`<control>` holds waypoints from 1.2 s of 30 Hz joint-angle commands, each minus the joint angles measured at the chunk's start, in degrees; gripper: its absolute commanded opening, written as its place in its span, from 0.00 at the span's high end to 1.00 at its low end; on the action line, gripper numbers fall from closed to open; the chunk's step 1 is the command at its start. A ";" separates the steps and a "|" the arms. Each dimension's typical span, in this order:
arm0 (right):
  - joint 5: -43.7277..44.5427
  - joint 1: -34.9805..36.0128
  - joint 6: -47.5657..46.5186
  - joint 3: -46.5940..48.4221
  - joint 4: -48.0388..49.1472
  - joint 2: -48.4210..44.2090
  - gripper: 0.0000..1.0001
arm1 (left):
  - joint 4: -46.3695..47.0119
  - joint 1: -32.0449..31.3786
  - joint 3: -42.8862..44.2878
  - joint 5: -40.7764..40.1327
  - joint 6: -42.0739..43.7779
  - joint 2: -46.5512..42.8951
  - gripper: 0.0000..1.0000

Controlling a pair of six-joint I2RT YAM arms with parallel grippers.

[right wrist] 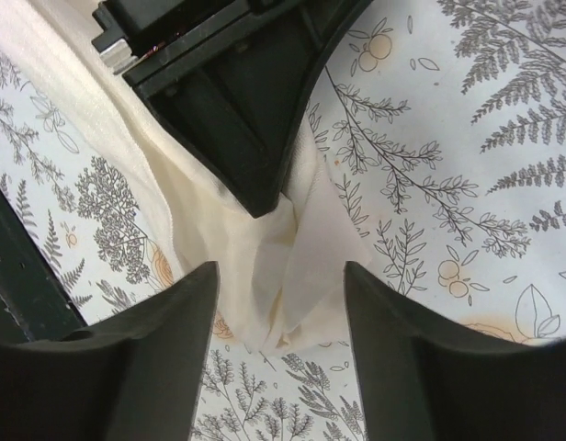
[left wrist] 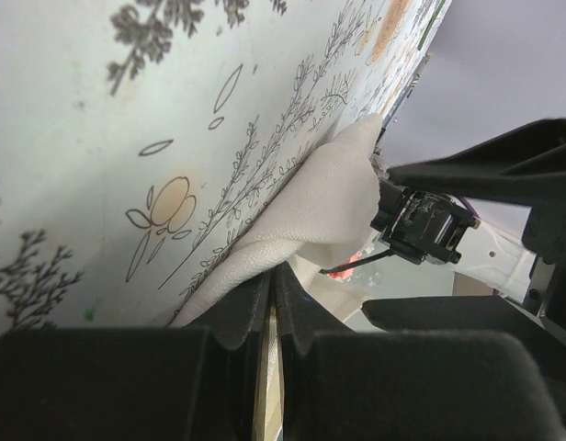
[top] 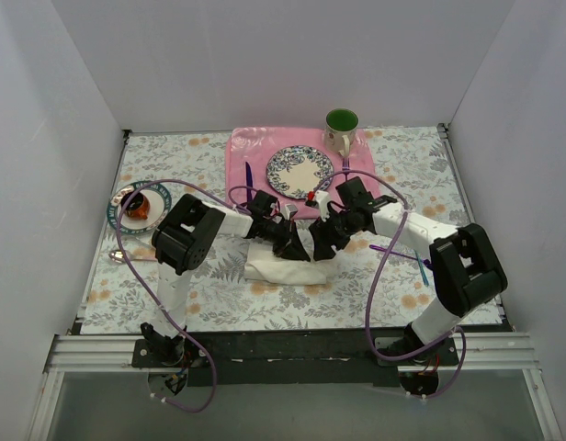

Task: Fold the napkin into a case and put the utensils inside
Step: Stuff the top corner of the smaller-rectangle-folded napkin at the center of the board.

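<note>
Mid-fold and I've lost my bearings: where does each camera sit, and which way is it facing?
Top external: above and behind the robot, looking down on the table; left arm and right arm show.
Left wrist: low over the table, facing the napkin; the left hand shows, shut on it.
Right wrist: looking down on the napkin; the open right hand shows, the left hand opposite.
Shared: all see the napkin.

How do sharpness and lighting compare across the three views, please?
Top external view: evenly lit and sharp, with only soft shadows. Left wrist view: napkin and tablecloth crisp, left gripper's fingers nearly black. Right wrist view: napkin folds sharp, right gripper's fingers dark and soft-edged.
</note>
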 commanded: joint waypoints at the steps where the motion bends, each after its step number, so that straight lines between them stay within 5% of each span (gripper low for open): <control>1: 2.03 0.17 -3.37 0.36 1.37 -2.86 0.25 | -2.19 0.91 -1.12 -2.93 -0.10 -0.03 1.00; 9: 7.82 2.63 -6.37 1.06 0.59 -0.84 0.43 | -2.28 1.00 -1.03 -2.94 0.17 -0.38 1.00; 16: 10.99 5.08 -6.98 -0.16 1.64 -0.93 0.42 | -2.46 0.92 -1.21 -3.20 0.26 -0.82 1.00; 21: 22.31 8.60 -7.16 -2.01 6.38 -2.15 0.39 | -2.54 0.92 -1.30 -3.11 0.34 -0.82 1.00; 36: 39.74 13.70 -9.44 -7.55 13.33 -4.61 0.65 | -2.46 1.09 -2.09 -3.29 0.25 -1.26 1.00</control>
